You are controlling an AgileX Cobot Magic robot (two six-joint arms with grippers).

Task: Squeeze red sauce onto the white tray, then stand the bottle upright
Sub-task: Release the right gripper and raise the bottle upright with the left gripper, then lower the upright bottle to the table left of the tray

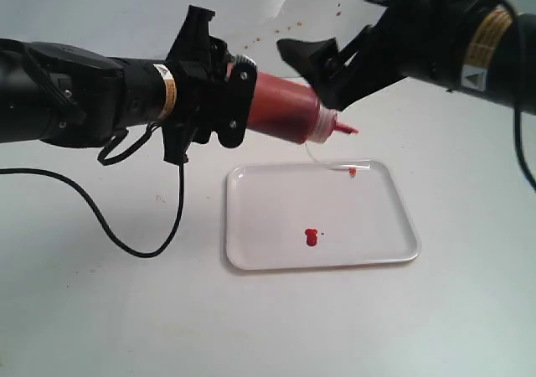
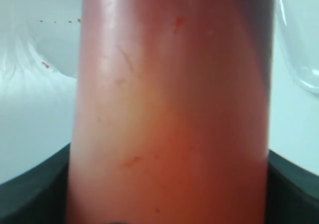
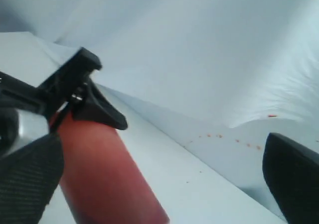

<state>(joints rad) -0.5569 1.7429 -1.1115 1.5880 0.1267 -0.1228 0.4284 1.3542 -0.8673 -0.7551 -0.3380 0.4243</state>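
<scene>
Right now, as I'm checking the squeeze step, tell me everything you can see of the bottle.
The bottle is a translucent plastic cylinder, tinted red by its filling, with a pale collar and a red-tipped cone nozzle. It lies nearly horizontal in the air, nozzle tipped slightly down, seemingly above the far rim of the white tray. The left gripper clamps its base end. The right gripper is open beside its shoulder, contact unclear. A thin tether hangs from the neck.

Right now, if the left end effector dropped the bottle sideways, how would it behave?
It would probably roll, because the bottle is a smooth cylinder. Its walls are likely soft, judging by the red sauce on the white tray. The open nozzle may drip.
</scene>
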